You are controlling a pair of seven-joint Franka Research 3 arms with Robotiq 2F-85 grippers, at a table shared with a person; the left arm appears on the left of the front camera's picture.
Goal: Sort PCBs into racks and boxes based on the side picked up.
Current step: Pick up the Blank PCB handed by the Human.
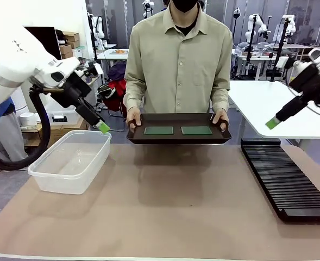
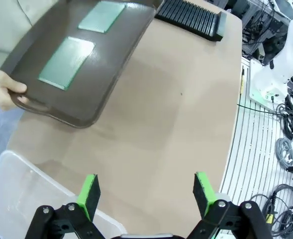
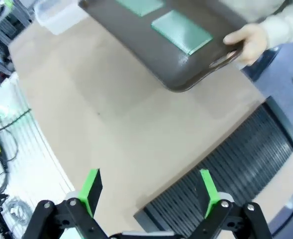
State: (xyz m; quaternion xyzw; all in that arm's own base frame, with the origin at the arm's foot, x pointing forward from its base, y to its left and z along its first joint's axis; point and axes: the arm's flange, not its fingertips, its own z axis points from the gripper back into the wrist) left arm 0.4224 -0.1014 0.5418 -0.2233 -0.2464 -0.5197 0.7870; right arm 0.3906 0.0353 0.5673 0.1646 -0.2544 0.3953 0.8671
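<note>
Two flat green PCBs [image 1: 158,130] [image 1: 196,130] lie side by side on a dark brown tray [image 1: 179,137] that a person holds at both handles over the table's far edge. The same boards appear in the left wrist view [image 2: 66,62] [image 2: 102,16] and the right wrist view [image 3: 182,31]. My left gripper [image 1: 102,127] hangs open and empty above the clear box [image 1: 70,160] at the left. My right gripper [image 1: 273,123] hovers open and empty above the near part of the black slotted rack [image 1: 284,176] at the right.
The tan table mat [image 1: 165,206] stretches between box and rack. The person's hands [image 1: 133,117] [image 1: 221,116] grip the tray. A white table [image 1: 268,106] stands behind the rack. Cables [image 2: 285,144] lie on the white slatted platform beside the table.
</note>
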